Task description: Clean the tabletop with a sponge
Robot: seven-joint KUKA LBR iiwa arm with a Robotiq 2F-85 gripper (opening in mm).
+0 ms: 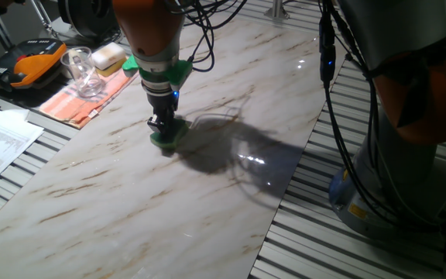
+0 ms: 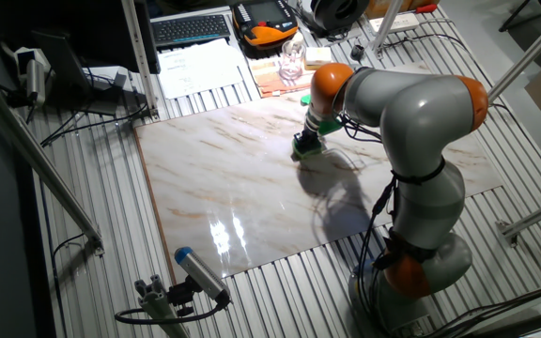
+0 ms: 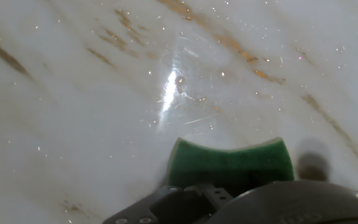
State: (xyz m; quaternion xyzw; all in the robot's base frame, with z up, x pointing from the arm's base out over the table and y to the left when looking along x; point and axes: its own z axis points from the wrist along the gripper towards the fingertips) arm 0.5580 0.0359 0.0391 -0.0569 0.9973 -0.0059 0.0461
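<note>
The green sponge (image 1: 168,139) lies pressed flat on the white marble-look tabletop (image 1: 207,201), near its middle. My gripper (image 1: 162,125) points straight down and is shut on the sponge. In the other fixed view the sponge (image 2: 305,147) sits under the gripper (image 2: 308,142) toward the far side of the tabletop (image 2: 233,197). The hand view shows the sponge (image 3: 229,163) edge sticking out below the black gripper body, against the glossy tabletop (image 3: 104,93); the fingertips themselves are hidden.
At the slab's far left edge lie an orange striped cloth (image 1: 84,97), a clear glass (image 1: 84,71) and a pale yellow sponge block (image 1: 108,56). Papers (image 1: 2,143) rest on the grey slats at left. The robot's base (image 1: 409,116) stands at right.
</note>
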